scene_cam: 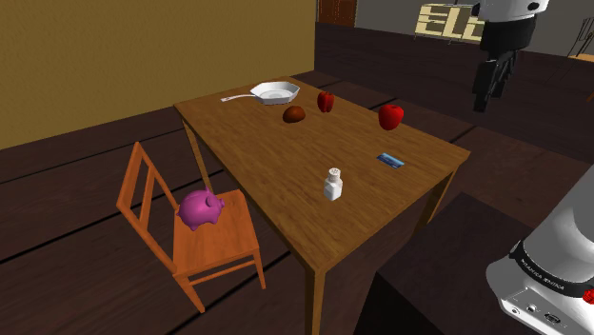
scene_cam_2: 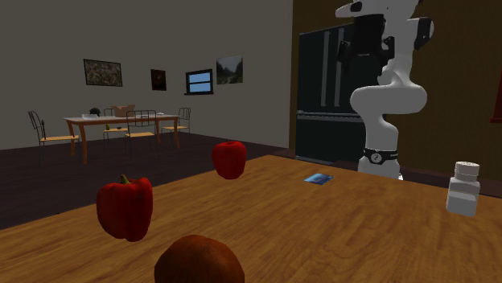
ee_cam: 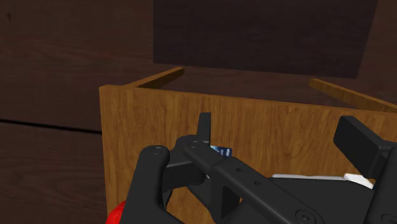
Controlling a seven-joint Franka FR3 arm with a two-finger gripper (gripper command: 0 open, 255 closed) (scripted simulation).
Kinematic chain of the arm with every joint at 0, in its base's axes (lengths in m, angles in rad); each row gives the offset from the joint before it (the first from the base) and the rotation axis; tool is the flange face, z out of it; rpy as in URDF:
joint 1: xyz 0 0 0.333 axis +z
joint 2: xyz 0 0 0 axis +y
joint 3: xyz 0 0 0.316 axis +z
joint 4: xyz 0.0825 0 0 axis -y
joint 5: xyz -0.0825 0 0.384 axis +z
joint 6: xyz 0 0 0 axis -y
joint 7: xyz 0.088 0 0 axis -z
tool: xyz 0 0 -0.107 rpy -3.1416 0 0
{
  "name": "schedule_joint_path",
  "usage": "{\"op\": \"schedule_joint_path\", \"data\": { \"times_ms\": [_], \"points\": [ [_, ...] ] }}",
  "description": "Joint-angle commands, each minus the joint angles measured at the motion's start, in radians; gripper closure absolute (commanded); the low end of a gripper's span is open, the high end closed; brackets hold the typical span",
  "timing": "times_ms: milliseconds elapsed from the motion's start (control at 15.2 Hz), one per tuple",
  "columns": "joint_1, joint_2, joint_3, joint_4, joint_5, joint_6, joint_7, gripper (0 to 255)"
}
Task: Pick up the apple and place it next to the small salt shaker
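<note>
The apple point(scene_cam: 390, 116) is red and sits near the table's far right edge in the shoulder view. In the second exterior view the apple point(scene_cam_2: 229, 158) lies mid-table. A small white salt shaker point(scene_cam: 332, 185) stands upright toward the table's near side, a good way from the apple; the shaker point(scene_cam_2: 463, 189) is at the right in the second exterior view. My black gripper point(scene_cam: 485, 88) hangs high in the air, above and to the right of the apple, off the table's edge. In the wrist view the gripper point(ee_cam: 280, 127) is open and holds nothing, and a red edge of the apple point(ee_cam: 116, 214) peeks out beside its body.
On the wooden table point(scene_cam: 267, 162) also lie a red bell pepper point(scene_cam: 326, 101), a brown rounded object point(scene_cam: 294, 114), a white pan point(scene_cam: 274, 92) and a small blue card point(scene_cam: 390, 160). An orange chair point(scene_cam: 143, 195) with a pink piggy bank point(scene_cam: 200, 207) stands at the table's left.
</note>
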Motion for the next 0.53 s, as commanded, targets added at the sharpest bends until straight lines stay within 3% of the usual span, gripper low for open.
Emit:
{"op": "schedule_joint_path", "data": {
  "times_ms": [0,462],
  "points": [
    [0.0,0.0,0.0,0.0,0.0,0.0,0.0,0],
    [-0.023,0.211,-0.093,0.054,-0.065,0.187,-0.096,0]
  ]
}}
